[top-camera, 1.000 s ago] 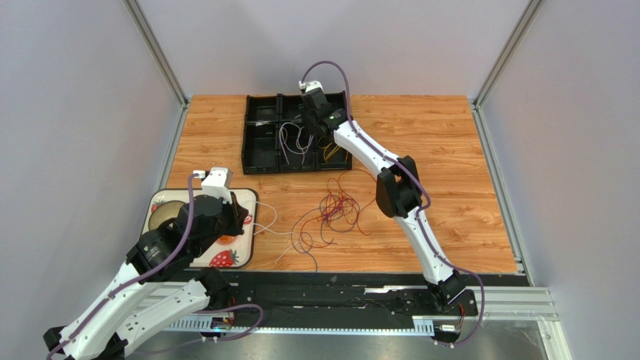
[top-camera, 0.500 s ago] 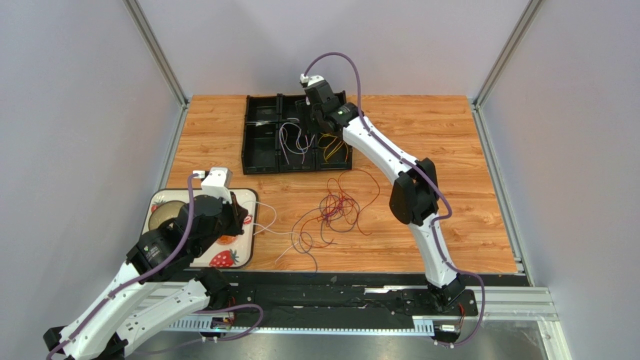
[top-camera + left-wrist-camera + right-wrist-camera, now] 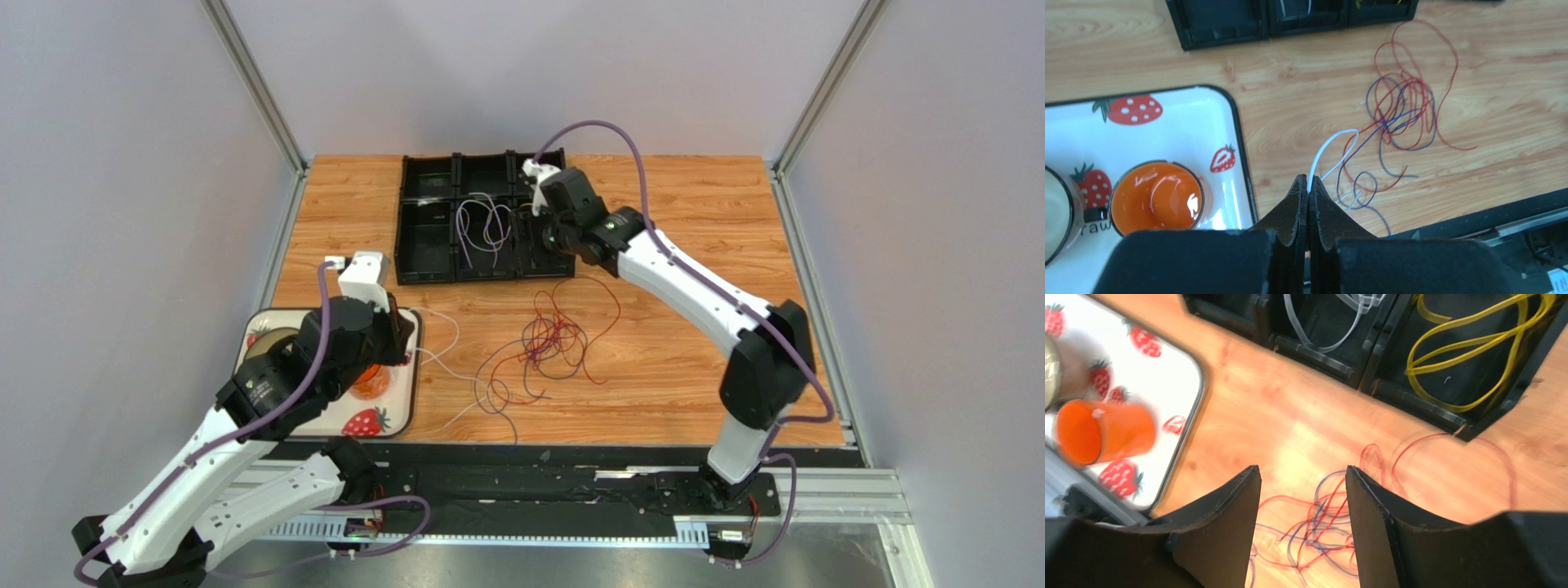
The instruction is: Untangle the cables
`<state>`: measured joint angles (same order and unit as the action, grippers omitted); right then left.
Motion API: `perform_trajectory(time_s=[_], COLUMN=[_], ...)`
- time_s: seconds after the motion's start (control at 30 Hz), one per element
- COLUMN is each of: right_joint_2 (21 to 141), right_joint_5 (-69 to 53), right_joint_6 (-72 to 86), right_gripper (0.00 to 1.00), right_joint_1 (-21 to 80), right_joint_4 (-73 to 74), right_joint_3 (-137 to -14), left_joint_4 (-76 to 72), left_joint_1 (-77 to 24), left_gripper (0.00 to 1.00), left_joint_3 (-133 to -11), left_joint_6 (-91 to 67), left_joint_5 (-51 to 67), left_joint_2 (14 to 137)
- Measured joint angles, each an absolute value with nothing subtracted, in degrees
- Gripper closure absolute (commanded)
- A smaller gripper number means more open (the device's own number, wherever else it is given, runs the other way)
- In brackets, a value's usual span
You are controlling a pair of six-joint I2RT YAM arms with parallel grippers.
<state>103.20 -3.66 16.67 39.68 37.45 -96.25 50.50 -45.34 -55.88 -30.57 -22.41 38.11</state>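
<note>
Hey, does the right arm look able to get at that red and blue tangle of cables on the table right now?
Probably yes. The right pincer is open and empty, and the tangle lies on the bare table just ahead of it, with nothing in between.
</note>
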Motion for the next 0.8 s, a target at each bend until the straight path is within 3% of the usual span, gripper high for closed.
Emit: perform_trajectory(time_s=[0.2, 0.33, 0.8], right_joint_2=[90.26, 88.47, 101.06], right_joint_5=[-11.46, -17.08, -14.81], right_joint_6=[23.35, 31.4, 42.76], right_gripper=[0.41, 0.41, 0.41], right_joint_1=[40.4, 42.09, 47.92], right_joint_4=[32.64, 29.06, 27.99], right_joint_3=[-76.23, -68.25, -71.05], left_joint_4=[46.37, 43.68, 43.94], left_joint_1=[-45.34, -45.34, -45.34], left_gripper=[1.0, 1.0, 1.0], left_joint_3=[-62.35, -63.44, -61.65], left_joint_6=[-27.81, -26.46, -26.61], left_joint_5=[-23.07, -23.22, -23.05], left_joint_2=[40.47, 40.45, 36.32])
